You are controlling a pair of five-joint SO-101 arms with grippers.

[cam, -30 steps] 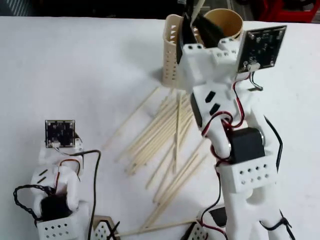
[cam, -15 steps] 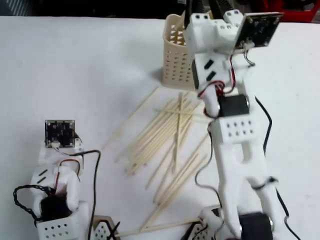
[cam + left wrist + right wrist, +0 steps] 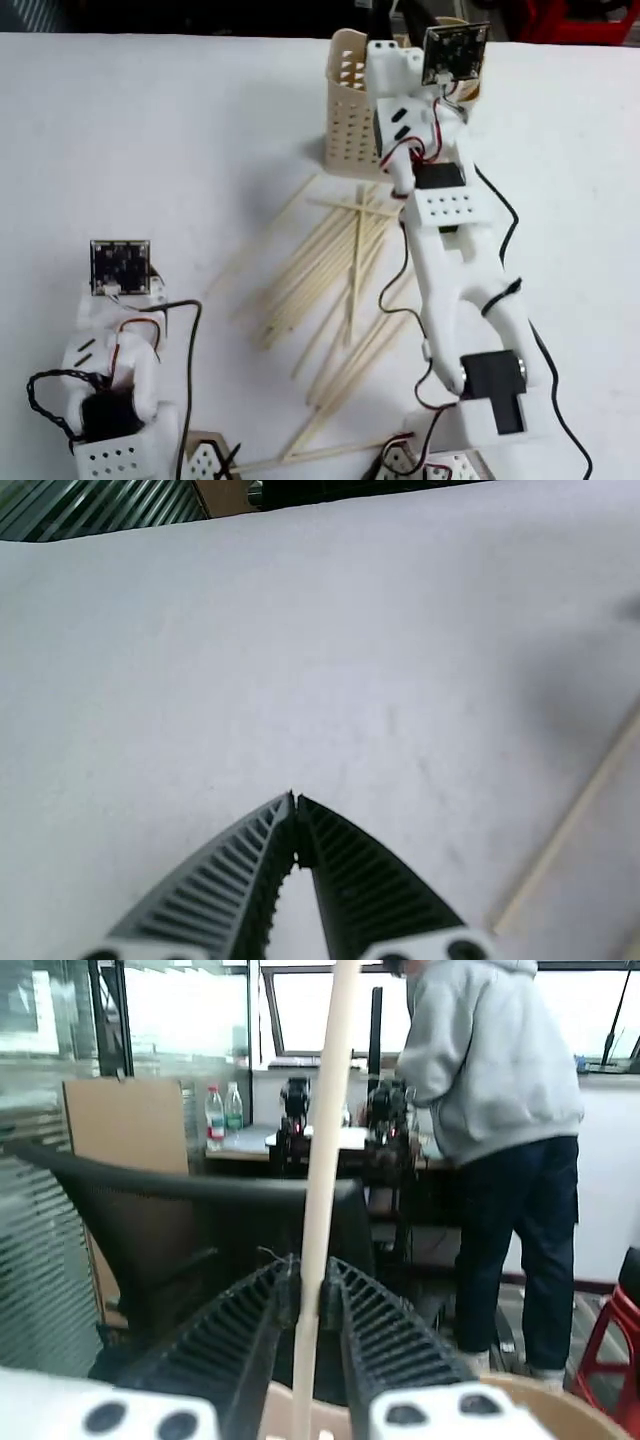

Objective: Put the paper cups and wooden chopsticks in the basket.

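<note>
A cream perforated basket point(image 3: 350, 110) stands at the table's far edge. My right arm point(image 3: 440, 200) stretches to it and covers its right side and most of a tan paper cup point(image 3: 468, 88). In the right wrist view my right gripper point(image 3: 308, 1270) is shut on a wooden chopstick point(image 3: 325, 1110) that points upright, with the cup's rim point(image 3: 540, 1400) just below. Several loose chopsticks point(image 3: 320, 260) lie fanned across the middle of the table. My left gripper point(image 3: 296, 800) is shut on nothing, low over bare table at the near left, with one chopstick point(image 3: 570, 820) lying beside it.
The left arm point(image 3: 115, 330) rests at the near left corner with its cables. A single chopstick point(image 3: 310, 455) lies by the arm bases at the front edge. White table point(image 3: 150, 130) spreads left of the basket. A person stands in the room behind.
My right arm has stretched farther toward the back of the table, its wrist now over the basket and cup, with the chopstick still held. The left arm has not moved.
</note>
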